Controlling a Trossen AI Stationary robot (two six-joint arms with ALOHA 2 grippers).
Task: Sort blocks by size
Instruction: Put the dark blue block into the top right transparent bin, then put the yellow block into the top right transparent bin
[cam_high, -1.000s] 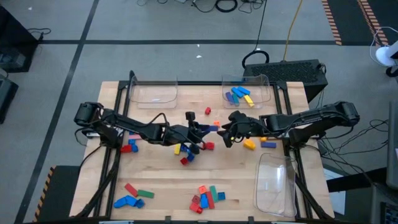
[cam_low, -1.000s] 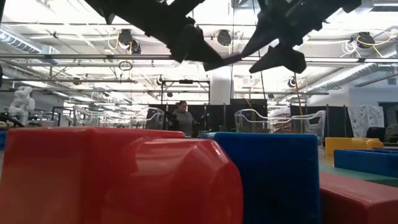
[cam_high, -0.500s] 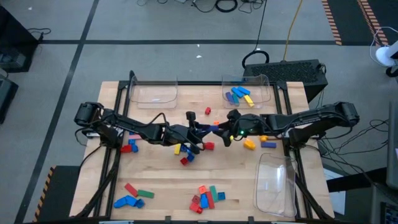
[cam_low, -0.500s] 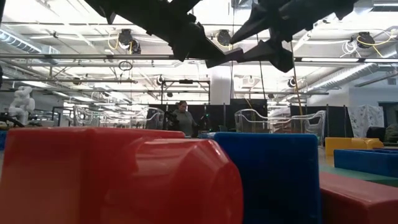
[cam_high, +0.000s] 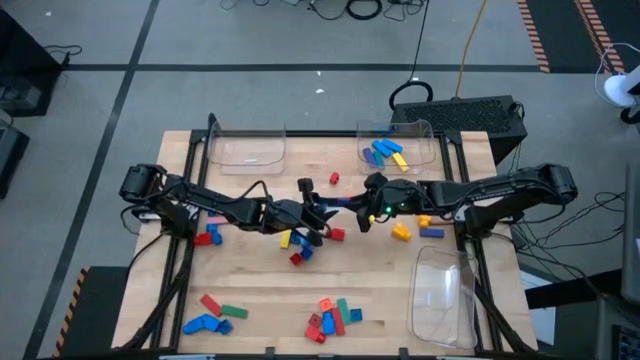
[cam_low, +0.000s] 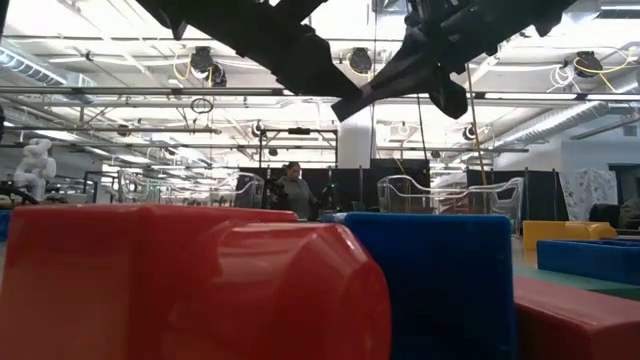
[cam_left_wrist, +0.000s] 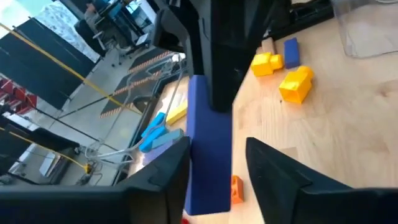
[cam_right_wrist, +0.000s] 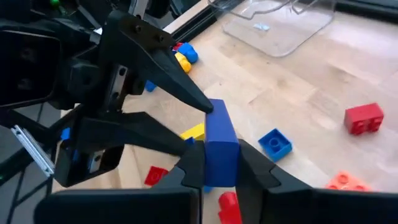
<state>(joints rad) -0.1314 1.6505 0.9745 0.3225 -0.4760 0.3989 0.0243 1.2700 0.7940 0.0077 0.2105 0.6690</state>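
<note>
Mid-table, right fingers (cam_right_wrist: 219, 167) have now clamped the blue bar (cam_right_wrist: 221, 146); left fingers (cam_left_wrist: 217, 163) have loosened around it.

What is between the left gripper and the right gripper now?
A long blue block: the right gripper is shut on it, the left gripper open around its other end. Both wrist views show this.

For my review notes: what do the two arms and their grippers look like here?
Both arms are dark, jointed and slender, with black cables looped alongside. The left gripper and right gripper each end in two black, tapering wedge-shaped fingers. A small green light glows on the right arm.
</note>
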